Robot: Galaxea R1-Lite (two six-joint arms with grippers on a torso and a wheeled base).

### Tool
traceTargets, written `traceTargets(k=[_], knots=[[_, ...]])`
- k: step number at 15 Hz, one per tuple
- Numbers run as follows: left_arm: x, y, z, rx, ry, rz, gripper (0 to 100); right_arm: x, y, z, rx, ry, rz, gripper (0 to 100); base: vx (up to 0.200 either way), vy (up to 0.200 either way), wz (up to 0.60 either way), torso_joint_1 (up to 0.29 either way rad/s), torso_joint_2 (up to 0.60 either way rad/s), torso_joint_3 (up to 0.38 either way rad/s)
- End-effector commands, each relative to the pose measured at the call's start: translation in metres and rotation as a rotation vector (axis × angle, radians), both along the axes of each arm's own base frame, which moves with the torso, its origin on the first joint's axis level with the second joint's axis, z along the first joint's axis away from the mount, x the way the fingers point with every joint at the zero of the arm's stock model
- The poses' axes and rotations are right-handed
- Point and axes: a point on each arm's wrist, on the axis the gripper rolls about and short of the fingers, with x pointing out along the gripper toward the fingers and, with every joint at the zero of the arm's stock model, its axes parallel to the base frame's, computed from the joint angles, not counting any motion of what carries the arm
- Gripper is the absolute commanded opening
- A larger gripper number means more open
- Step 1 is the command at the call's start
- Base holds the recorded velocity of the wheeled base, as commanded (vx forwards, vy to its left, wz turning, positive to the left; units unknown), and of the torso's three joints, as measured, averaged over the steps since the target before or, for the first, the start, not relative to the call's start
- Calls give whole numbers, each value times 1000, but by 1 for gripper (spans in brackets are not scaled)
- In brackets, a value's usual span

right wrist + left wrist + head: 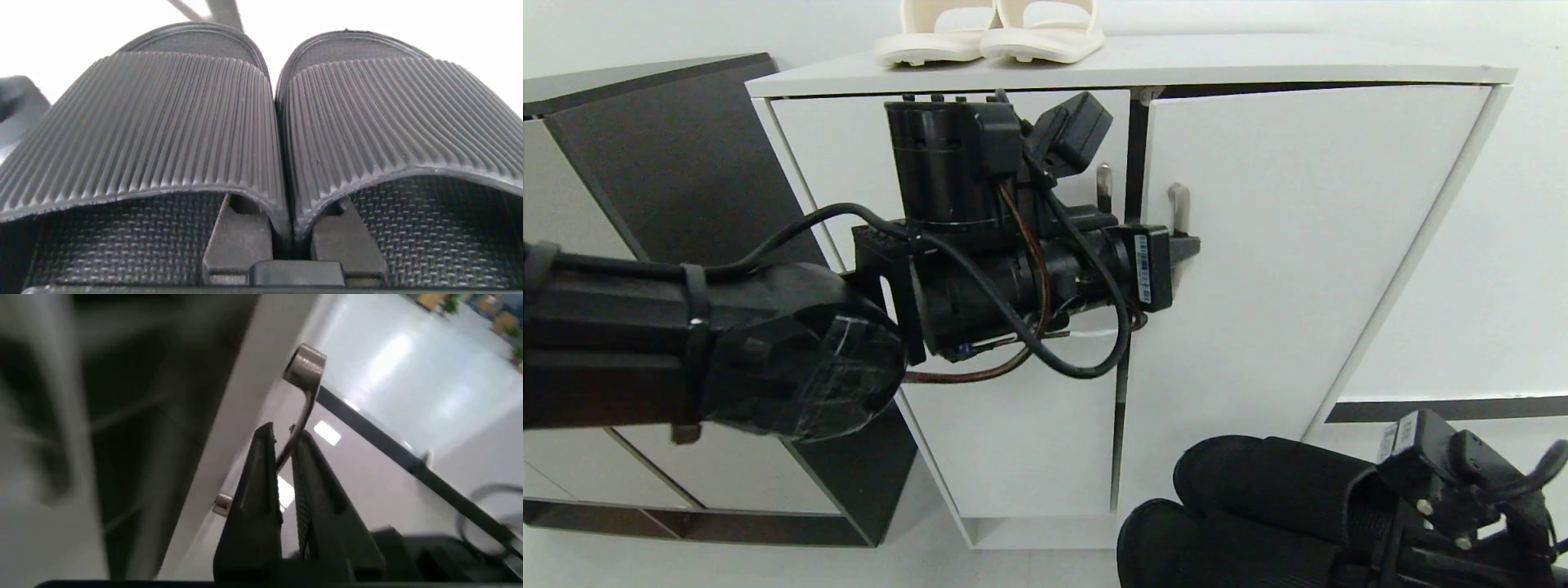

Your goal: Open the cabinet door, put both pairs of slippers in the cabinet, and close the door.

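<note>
Standing in the head view is one white, flat-topped wooden cabinet (1307,73) with two doors, the left door (833,155) and the right door (1307,269), each with one slim upright metal handle. That makes two handles, set just either side of the dark central seam. A dark gap runs along the top edge of the right door. On the cabinet's top surface, above the left door, lies one pair of cream moulded-foam slippers (992,37), two in count, side by side and touching. The left gripper (1186,245) sits at the right door's handle (1178,198). Low at the right, in front of the cabinet's foot, is one pair of black ribbed-strap rubber slippers (1241,498), again two. A dark-panelled neighbouring unit (678,163) stands to the left of the cabinet.

In the left wrist view, the left gripper's two black jaws are clenched on the thin metal handle, one on each side of it. The edge of the right door runs beside them, with dark space beyond it.

In the right wrist view, the two black slippers lie side by side with ribbed straps uppermost. The right gripper (286,233) has one jaw under each strap, grasping the two adjoining inner walls together.
</note>
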Motion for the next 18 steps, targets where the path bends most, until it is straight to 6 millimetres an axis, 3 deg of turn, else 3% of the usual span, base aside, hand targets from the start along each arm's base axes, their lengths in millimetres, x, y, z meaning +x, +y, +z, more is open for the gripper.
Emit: traceTargets(k=[1,4,7,9,11,15,18], knots=[[-29,8,6,-4,-6,-50,0,-8,-7,5,28,-5,40,0,0,0,0,0,0,0],[-47,18,5,-21,-25,-64,0,-14,-14,7,34,6,78,0,0,0,0,0,0,0],[-72,41,7,-26,-30,-75,0,-15,-14,8,39,3,86,0,0,0,0,0,0,0],[-76,52,10,-37,-39,-59,0,-16,-15,9,42,0,91,0,0,0,0,0,0,0],[-58,61,10,-37,-31,-7,0,-16,-14,8,36,4,91,0,0,0,0,0,0,0],[-6,56,15,-51,-40,77,0,-15,-13,10,44,-1,92,0,0,0,0,0,0,0],[14,42,15,-55,-46,72,0,-14,-11,8,32,10,91,0,0,0,0,0,0,0]])
